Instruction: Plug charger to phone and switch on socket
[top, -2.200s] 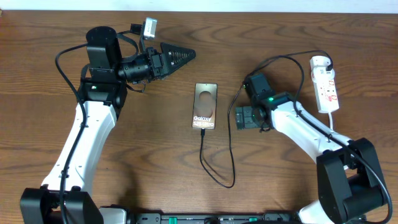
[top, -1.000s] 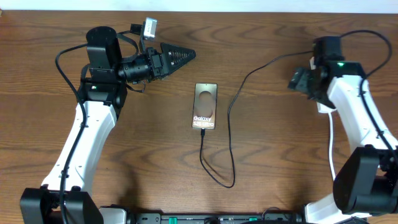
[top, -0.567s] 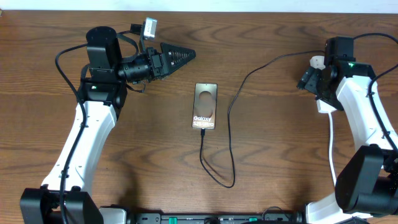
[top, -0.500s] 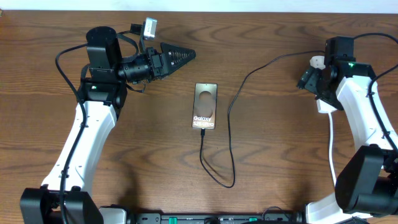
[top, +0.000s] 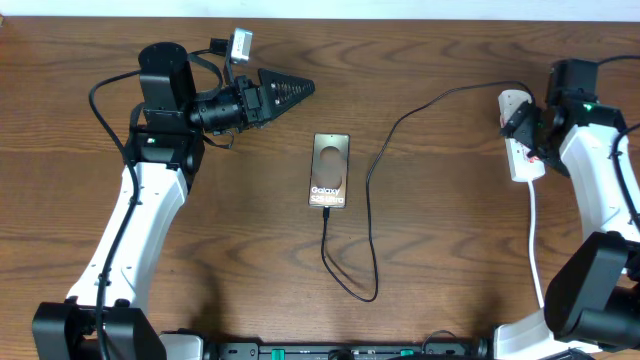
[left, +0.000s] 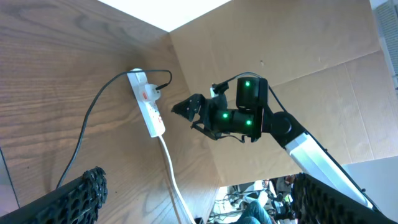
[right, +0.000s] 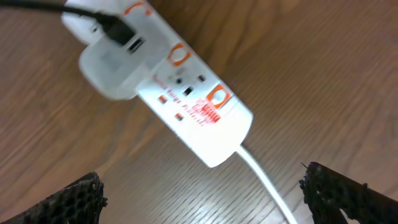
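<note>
Since the white elongated plastic power strip near the far right corner of the table looks light, rigid and skid-prone, it wants a straight-down fingertip press, not a grasp. Right gripper hovers above it, left gripper well apart, both wide and empty.

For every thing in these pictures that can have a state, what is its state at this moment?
Flat bronze-brown phone: lying flat, cable tip at its lower edge, apparently plugged in.
Thin black charger cable: slack, looping from strip to phone.
White elongated power strip: lying flat, cable's other end inserted; switch position cannot be told.
Left pincer: open, empty.
Right pincer: open, empty, above the strip.
</note>
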